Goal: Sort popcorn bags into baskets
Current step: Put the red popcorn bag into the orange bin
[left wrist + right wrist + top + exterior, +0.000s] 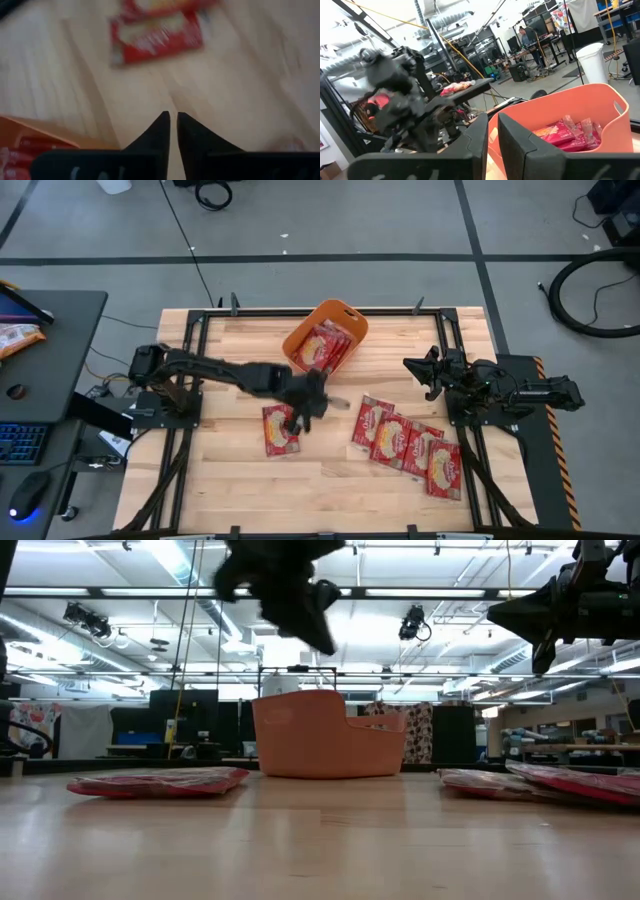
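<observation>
The left gripper (pixel 312 412) is seen raised above the table (pixel 240 470) with its fingers (pixel 159 131) pressed nearly together and nothing held between them — one popcorn bag (pixel 281 429) lies flat just beside and beneath it, and the orange basket (pixel 325 335), already holding several red packets (pixel 322 348), stands just beyond it. The right gripper (pixel 420 372) is held off the table at the far right, its fingers closed on nothing — a row of further popcorn bags (pixel 405 444) is laid out between the two grippers, nearer the right one.
</observation>
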Tool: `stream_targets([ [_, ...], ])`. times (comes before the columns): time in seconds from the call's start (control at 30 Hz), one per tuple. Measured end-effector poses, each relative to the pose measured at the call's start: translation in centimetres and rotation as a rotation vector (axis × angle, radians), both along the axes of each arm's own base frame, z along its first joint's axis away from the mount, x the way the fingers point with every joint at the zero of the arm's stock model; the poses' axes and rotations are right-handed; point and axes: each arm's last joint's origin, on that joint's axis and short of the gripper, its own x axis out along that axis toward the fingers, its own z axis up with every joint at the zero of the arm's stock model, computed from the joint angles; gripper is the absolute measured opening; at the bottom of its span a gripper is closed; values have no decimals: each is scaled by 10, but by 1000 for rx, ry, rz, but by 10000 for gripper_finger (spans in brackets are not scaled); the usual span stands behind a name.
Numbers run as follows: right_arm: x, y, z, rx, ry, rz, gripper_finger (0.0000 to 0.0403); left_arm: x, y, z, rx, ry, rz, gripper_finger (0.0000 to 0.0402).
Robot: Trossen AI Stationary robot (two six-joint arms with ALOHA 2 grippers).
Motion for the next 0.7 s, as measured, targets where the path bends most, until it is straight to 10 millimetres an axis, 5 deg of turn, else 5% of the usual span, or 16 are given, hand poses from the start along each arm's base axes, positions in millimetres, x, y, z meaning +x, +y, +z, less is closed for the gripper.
stream_targets([
  [0.43, 0, 0, 0, 0, 2, 1, 48, -37, -65, -35, 226, 401, -155, 140],
  [0.7, 0, 0, 1, -1, -12, 2, 48, -56, -101, -55, 404, 487, -215, 173],
])
